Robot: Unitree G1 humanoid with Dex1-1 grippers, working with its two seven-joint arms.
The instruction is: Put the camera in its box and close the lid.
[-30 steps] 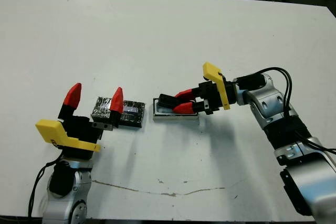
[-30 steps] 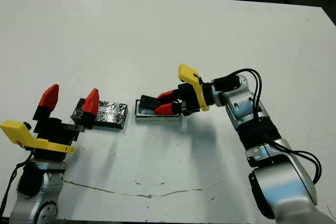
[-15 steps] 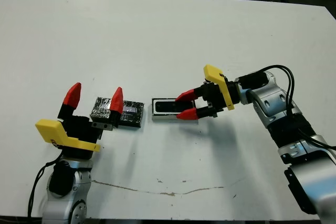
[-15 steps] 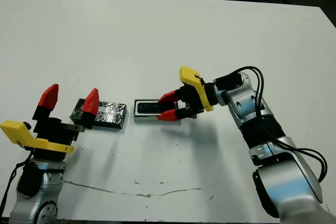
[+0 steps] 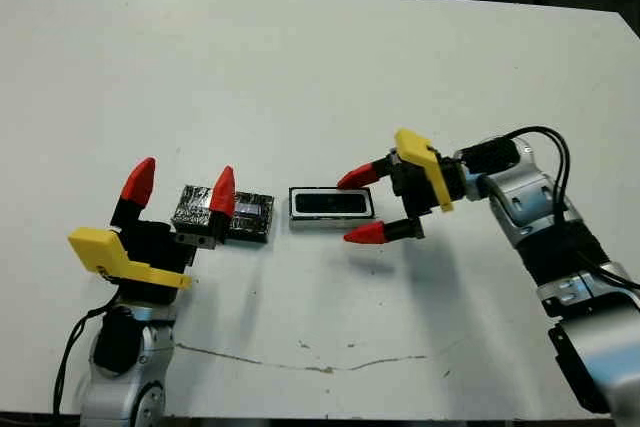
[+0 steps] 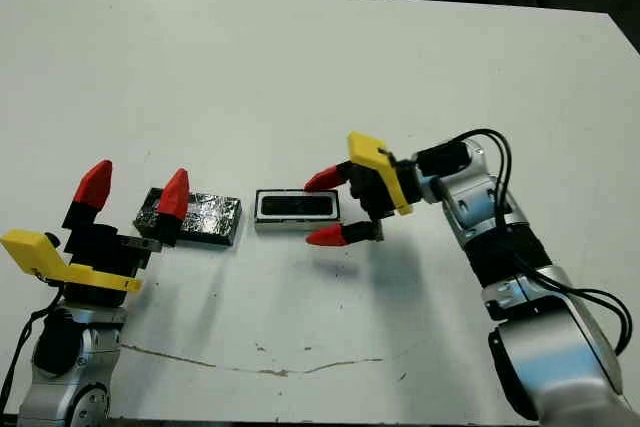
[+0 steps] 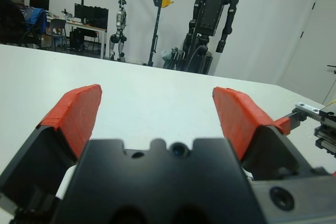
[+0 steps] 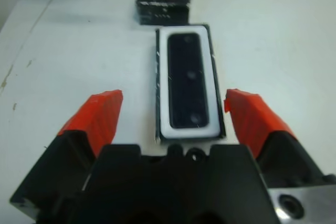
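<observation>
Camera seated in box mid-desk, long axis left-right. Lid just left of box, beside left tool: nearer arm. Left tool open, empty. Right tool open, empty, just right of box.

Bright, even light from overhead across the white table; soft, short shadows under both arms and beside the box; speckled glints on the crinkly lid; head views sharp, darkening only past the table's far edge; right wrist view softly blurred, washed pale, nearest parts out of focus; left wrist view clear beyond, blurred close in.
</observation>
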